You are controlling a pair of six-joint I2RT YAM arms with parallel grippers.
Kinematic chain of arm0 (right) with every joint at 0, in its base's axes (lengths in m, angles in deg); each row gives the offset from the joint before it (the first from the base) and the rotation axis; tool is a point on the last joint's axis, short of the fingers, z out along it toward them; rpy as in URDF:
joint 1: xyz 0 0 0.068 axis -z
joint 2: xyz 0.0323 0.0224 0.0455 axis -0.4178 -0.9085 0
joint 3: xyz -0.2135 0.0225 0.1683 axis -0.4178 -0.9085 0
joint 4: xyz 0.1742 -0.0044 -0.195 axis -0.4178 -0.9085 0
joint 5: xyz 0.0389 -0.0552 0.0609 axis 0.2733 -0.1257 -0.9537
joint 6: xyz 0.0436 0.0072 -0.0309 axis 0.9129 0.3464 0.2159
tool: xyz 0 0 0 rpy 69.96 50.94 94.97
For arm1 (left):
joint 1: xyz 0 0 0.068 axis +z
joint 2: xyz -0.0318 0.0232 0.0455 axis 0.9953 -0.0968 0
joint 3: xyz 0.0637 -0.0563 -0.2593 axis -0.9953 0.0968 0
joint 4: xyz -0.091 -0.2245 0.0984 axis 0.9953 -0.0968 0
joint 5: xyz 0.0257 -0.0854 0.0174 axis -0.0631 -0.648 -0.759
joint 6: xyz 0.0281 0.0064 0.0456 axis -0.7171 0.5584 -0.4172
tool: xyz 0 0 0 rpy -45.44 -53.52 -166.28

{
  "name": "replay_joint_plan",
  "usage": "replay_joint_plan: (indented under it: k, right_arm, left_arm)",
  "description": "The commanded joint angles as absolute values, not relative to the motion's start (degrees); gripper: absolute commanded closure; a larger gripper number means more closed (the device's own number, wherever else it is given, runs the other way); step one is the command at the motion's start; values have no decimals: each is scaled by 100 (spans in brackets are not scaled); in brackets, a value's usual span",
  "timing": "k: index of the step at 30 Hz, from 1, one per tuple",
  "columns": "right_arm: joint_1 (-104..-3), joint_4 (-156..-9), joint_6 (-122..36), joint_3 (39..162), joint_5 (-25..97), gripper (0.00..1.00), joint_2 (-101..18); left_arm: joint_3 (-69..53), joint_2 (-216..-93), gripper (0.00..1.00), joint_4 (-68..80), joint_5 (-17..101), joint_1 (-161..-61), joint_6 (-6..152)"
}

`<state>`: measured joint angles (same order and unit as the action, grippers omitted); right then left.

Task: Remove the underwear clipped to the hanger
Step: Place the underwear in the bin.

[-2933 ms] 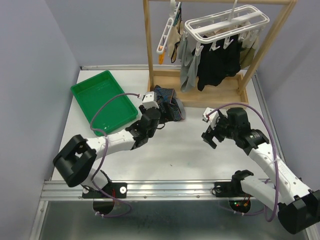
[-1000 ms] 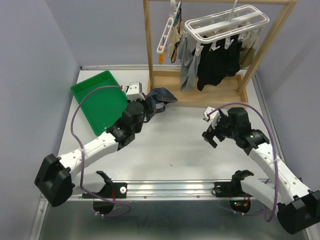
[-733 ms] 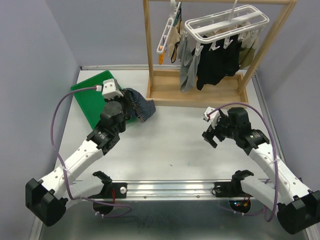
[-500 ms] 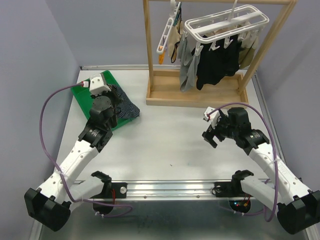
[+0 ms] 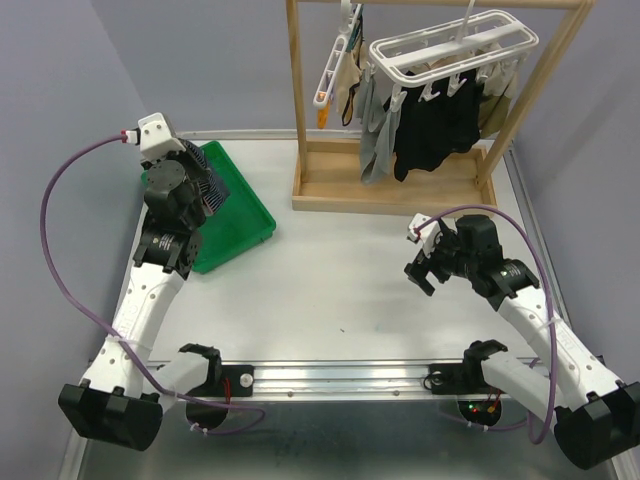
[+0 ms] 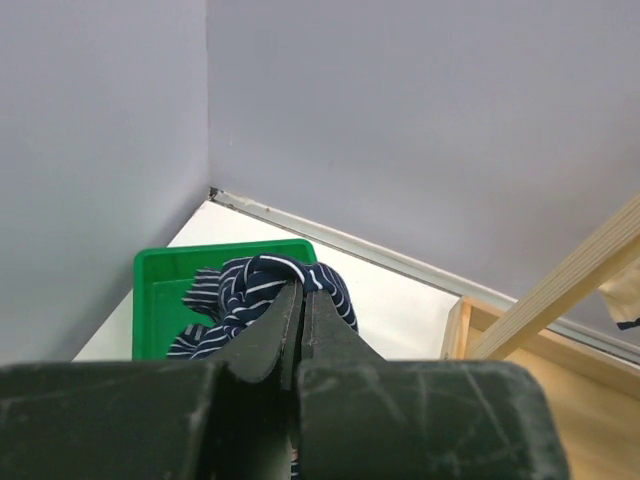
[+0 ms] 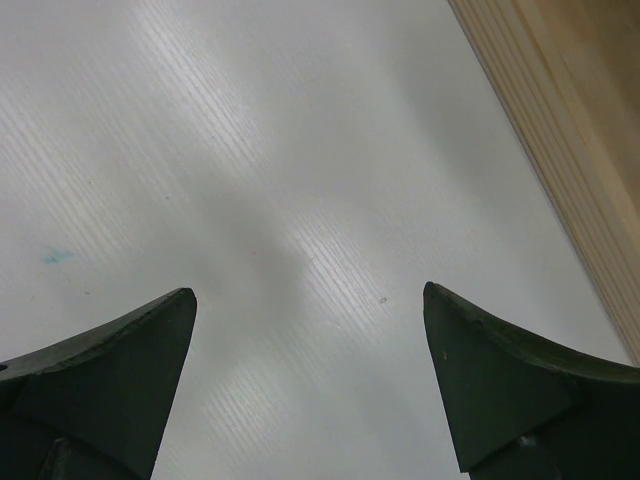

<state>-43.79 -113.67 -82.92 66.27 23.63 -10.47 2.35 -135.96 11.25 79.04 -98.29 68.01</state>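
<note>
Soft striped cloth underwear (image 6: 250, 287), glossy plastic tray (image 5: 243, 216), matt wooden rack (image 5: 335, 190)

Middle of the table (image 5: 330, 285) is wide open, but the wooden rack (image 5: 385, 195) and its hanging underwear (image 5: 435, 130) wall off the far side, and the green tray (image 5: 245, 220) takes the far-left corner.

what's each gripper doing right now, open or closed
Left gripper: closed on the navy striped underwear.
Right gripper: open, holding nothing.

2 white arms (image 5: 140, 305) w/ black joints, purple cables (image 5: 470, 208).
</note>
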Motion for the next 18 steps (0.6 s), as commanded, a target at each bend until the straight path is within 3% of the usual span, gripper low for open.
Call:
replay_joint_plan:
  k: [1,11,12,15,16,18]
  right_arm:
    - [-4333,-11132,-8293,6501,2381,0,-916]
    - [-4342,-11132,-8293,6510,2381,0,-942]
    - [-4342,-11132,-8302,6492,2381,0,-934]
    - [-4342,-11132,-8302,6501,2373,0,-934]
    - [-4342,-11132,-8302,6492,2381,0,-934]
    - [-4342,-11132,-8302,6501,2381,0,-934]
  left_arm:
    - [7,-13835,100,1128,7284,-9535,6748]
    - [236,-14512,100,1136,5904,-8743,7170]
    - [271,-14565,96,1145,5868,-8656,7257]
    - [341,-14846,70,1145,5640,-8489,7424]
    - [342,-14890,70,1136,5570,-8488,7460]
    - [350,-14961,59,1110,5420,-8330,7521]
